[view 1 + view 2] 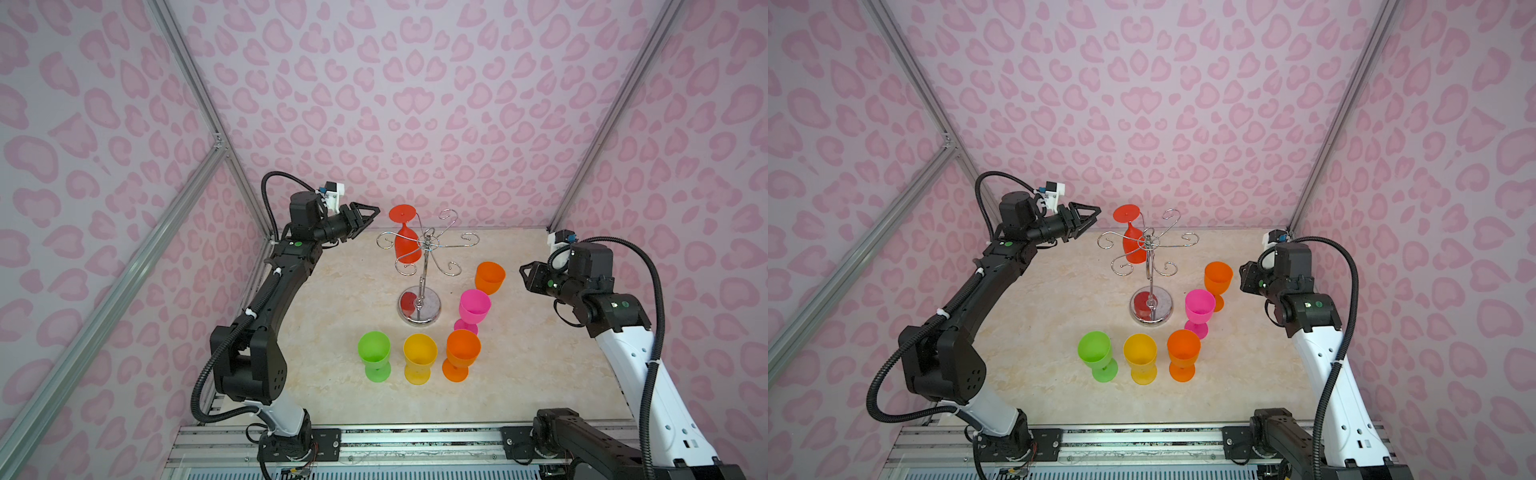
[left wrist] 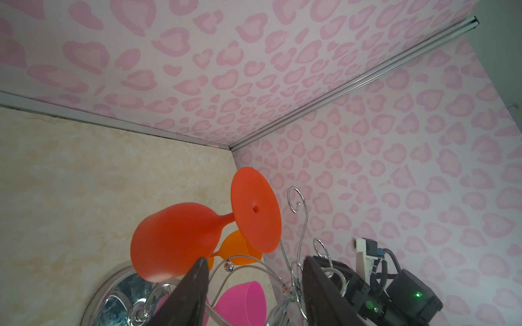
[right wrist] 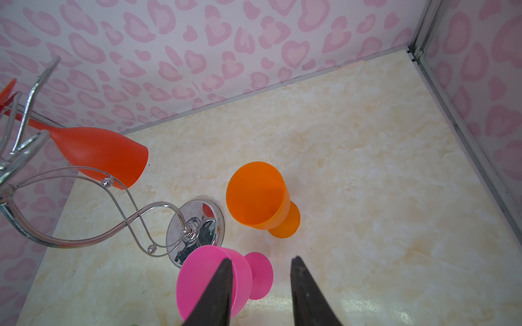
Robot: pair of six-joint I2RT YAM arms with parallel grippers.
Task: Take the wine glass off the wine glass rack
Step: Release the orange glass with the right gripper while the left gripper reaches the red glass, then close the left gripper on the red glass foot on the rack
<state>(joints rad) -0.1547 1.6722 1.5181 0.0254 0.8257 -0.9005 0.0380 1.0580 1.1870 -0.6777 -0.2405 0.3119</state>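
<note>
Just ahead of the left gripper, the red wine glass hangs upside down on the wine glass rack (its foot caught on a curled arm). That gripper's jaws stand apart, holding nothing. The right gripper, also parted and empty, hovers beside an orange glass on the table.

The wine glass rack stands on the worktop, toward the back. A wine glass hangs upside down on its far-left side. Before the rack, three stand in a row: left glass, middle glass, right glass. Right of the rack stand a nearer glass and, behind it, a farther glass. The left hand hovers left of the hanging one, apart from it; the right hand is right of the farther glass.
</note>
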